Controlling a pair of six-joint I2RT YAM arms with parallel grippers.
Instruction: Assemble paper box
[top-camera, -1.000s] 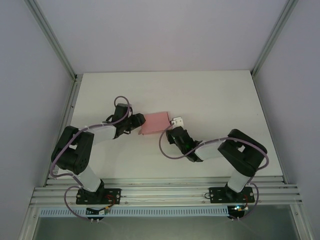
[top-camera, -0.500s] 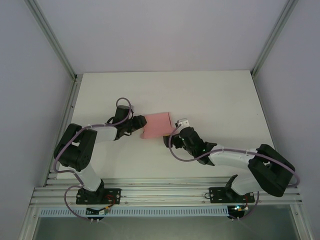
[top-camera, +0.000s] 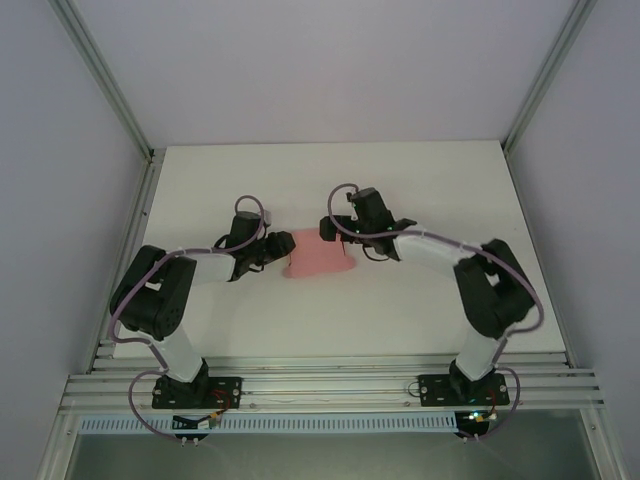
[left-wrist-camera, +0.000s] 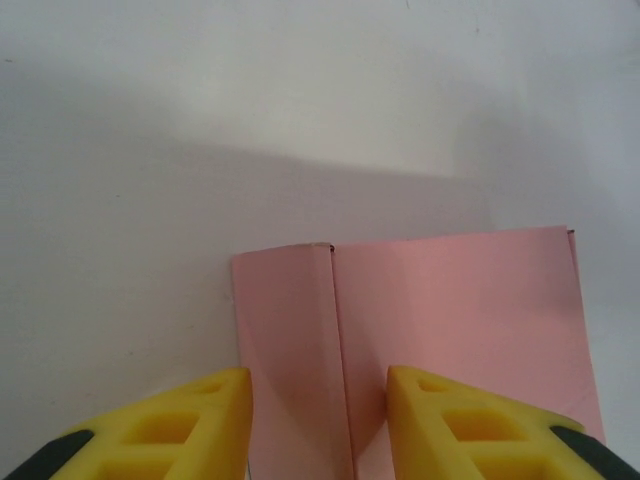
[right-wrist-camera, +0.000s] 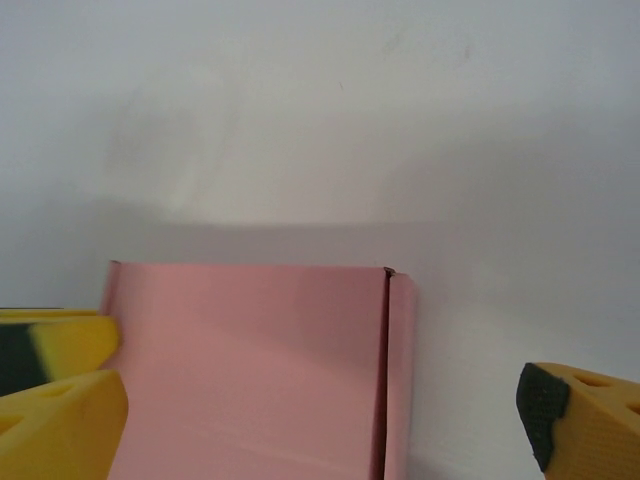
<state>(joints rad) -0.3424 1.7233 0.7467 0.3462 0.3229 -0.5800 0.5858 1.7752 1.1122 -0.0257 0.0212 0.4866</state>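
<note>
Left gripper (top-camera: 276, 248) sits low at the left end of the paper box (top-camera: 318, 257), its arm reaching in from the near left corner. The box lies flat at the middle of the surface (top-camera: 430, 185), about as far from the near edge as from the far one. The gripper's yellow fingers (left-wrist-camera: 200, 420) stand partway apart, one on each side of a crease (left-wrist-camera: 336, 330) that runs along the pink card. From where I stand I cannot tell whether they pinch the card or merely rest on it. Just beyond, at the box's far right corner, the right gripper (right-wrist-camera: 315, 395) hangs over it, released, jaws spread wide. One finger is over the pink card, the other over bare surface beside a narrow folded strip (right-wrist-camera: 400, 370).
</note>
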